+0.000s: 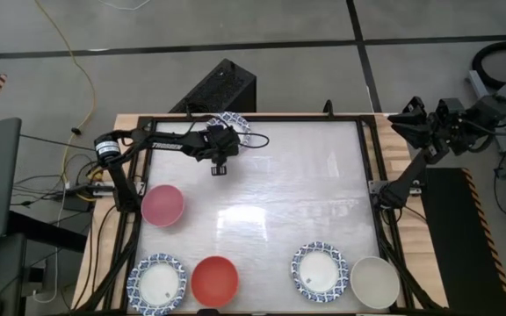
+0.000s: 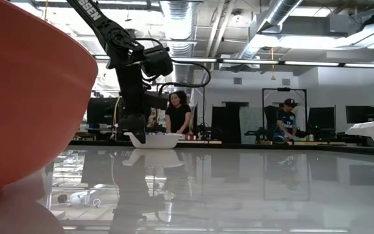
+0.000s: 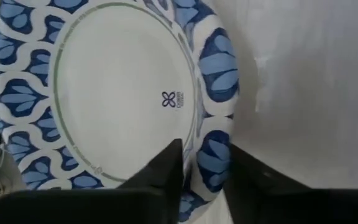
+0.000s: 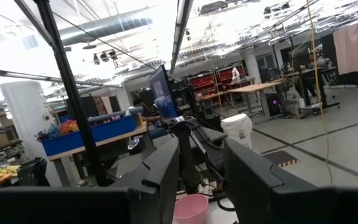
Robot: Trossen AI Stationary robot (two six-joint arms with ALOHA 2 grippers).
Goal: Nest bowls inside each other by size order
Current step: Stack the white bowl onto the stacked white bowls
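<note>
Left wrist view shows a blue-and-white patterned bowl (image 3: 114, 93) with its rim between the two dark fingers (image 3: 160, 177) of the left end effector (image 3: 197, 180), which is still closing on that rim. From above, this bowl (image 1: 232, 125) sits at the far edge of the tabletop (image 1: 279, 193), just beyond the left end effector (image 1: 220, 149). Level across the tabletop, the bowl (image 2: 154, 140) rests on the surface under the arm.

Nearer than that end effector lie the other bowls: a pink bowl (image 1: 162, 204), then a second patterned bowl (image 1: 157, 283) and a red bowl (image 1: 214, 278) at the near edge. Farther to its right along that edge are a third patterned bowl (image 1: 320, 270) and, just beside it, a cream-white bowl (image 1: 375, 282).

The right end effector (image 1: 408, 117) is parked off the tabletop's far right corner, fingers (image 4: 160, 180) apart and empty.

Two people (image 2: 177, 114) show in the room behind.
</note>
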